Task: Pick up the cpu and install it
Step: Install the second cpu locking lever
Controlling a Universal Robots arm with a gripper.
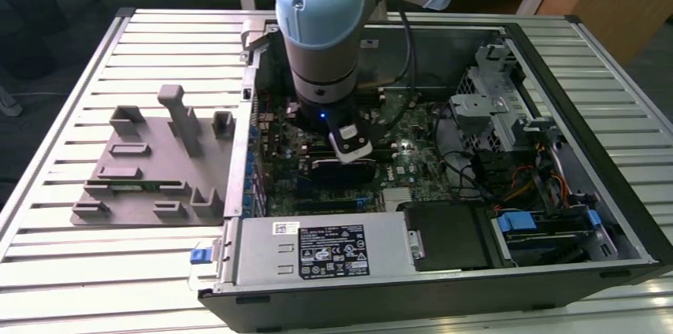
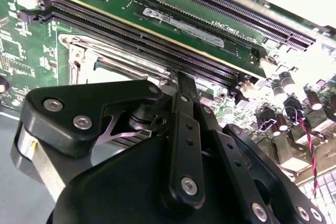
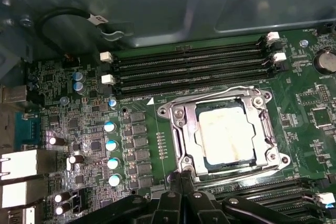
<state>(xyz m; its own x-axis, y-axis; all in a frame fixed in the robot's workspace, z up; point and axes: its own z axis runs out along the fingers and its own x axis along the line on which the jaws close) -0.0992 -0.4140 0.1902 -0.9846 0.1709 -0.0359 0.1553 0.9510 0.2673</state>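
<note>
1. Reaches down into the open computer case [image 1: 631,216] with the arm [image 1: 326,27], over the motherboard [image 3: 79,129]. Leaves the grey parts fixture [image 1: 147,161] well apart, toward the exterior view's left on the slatted worktop [image 1: 63,271].
2. Keeps the claw [image 3: 181,174] low over the board with its fingers together and nothing clamped between them, the tips just beside an edge of the metal socket frame [image 3: 178,124].
3. Finds the cpu [image 3: 227,132] lying flat inside that frame in the first wrist view, silver top up, apart from the claw, with the memory slots [image 3: 189,69] beside the frame on the side away from the claw.
4. Judged from this: picking up looks done and the chip placed, so the step in hand seems to be the seating or securing end of the install. Cannot tell whether the frame is latched.
5. Calls for small, level motion, with no sideways push on the chip and good clearance from the frame's edges and the slots.
</note>
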